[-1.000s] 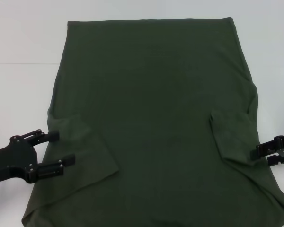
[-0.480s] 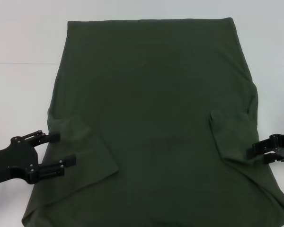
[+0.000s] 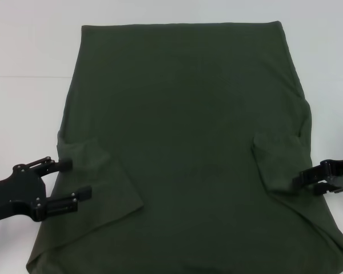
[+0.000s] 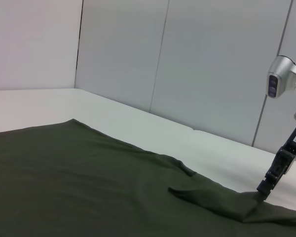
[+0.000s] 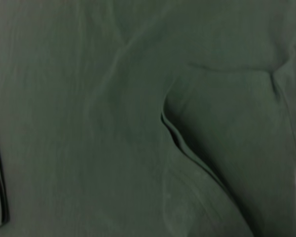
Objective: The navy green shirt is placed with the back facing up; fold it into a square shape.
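Head view: the navy green shirt (image 3: 186, 142) is seen spread flat with its plain side up over the middle of the white table (image 3: 28, 51), its straight hem toward the far edge and its lower part running off the near edge of the picture. Both short sleeves are folded inward onto the body. The left gripper (image 3: 70, 180) is held at the shirt's left border, its two fingers spread apart, one just at the folded left sleeve and the other above the cloth nearer the robot. The right gripper (image 3: 304, 180) is placed at the right border, its tips over the folded right sleeve; its fingers are parted.

Left wrist view: the shirt (image 4: 89, 187) is shown lying low across the table (image 4: 138, 123), and the right gripper (image 4: 265, 188) is seen at its far side, tip down on the cloth.

Right wrist view: only shirt fabric (image 5: 113, 123) with the folded sleeve's edge is shown.
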{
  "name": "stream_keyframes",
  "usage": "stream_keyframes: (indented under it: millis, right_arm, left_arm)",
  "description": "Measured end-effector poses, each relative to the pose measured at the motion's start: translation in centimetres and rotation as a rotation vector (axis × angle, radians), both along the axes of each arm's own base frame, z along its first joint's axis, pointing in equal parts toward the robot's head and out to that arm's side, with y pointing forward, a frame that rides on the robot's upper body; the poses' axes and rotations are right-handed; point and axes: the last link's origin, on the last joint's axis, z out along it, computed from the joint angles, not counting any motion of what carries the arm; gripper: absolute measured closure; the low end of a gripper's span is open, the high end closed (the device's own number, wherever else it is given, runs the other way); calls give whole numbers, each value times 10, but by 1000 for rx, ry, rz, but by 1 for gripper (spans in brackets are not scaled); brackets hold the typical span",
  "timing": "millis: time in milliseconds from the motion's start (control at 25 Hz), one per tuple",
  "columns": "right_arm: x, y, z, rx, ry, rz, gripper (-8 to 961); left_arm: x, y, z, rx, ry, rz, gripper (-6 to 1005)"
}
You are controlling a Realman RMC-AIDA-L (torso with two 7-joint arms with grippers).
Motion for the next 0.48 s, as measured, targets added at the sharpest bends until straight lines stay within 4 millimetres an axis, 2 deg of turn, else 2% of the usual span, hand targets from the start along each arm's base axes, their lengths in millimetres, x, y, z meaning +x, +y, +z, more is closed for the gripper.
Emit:
stream_keyframes:
  millis: [480]
  right_arm:
    - [-14,7,-8,2,22,36,297]
  left_arm:
    - [0,1,-1,0,4,2,163]
